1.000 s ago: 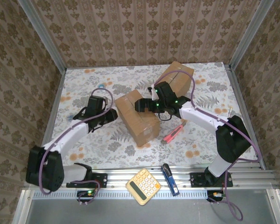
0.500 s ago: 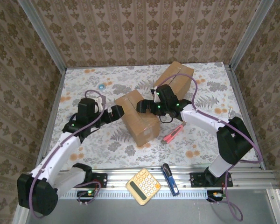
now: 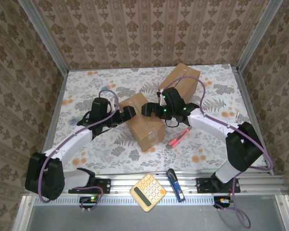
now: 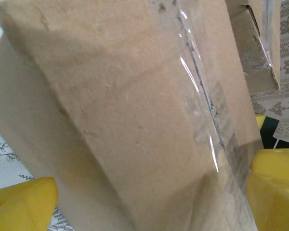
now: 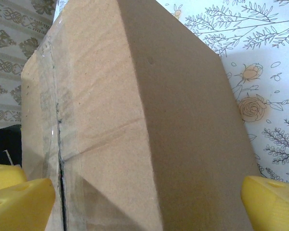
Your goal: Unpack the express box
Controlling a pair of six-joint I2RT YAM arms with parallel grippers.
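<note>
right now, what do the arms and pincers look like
Both arms have white links and black joints: left arm, right arm. A purple cable runs along each. Small green lights glow on the right wrist. Pincer fingers are yellow.

A robotics test cell, dressed with household patterns. Brown damask wallpaper covers the three walls, which meet at bare aluminium posts and close in a small table with a floral-print top. A slotted aluminium rail runs along the near edge. Bolted to it are a white-and-black left arm and right arm, with purple cables looping along them. A yellow calculator and what may be a blue stapler lie on the rail.
</note>
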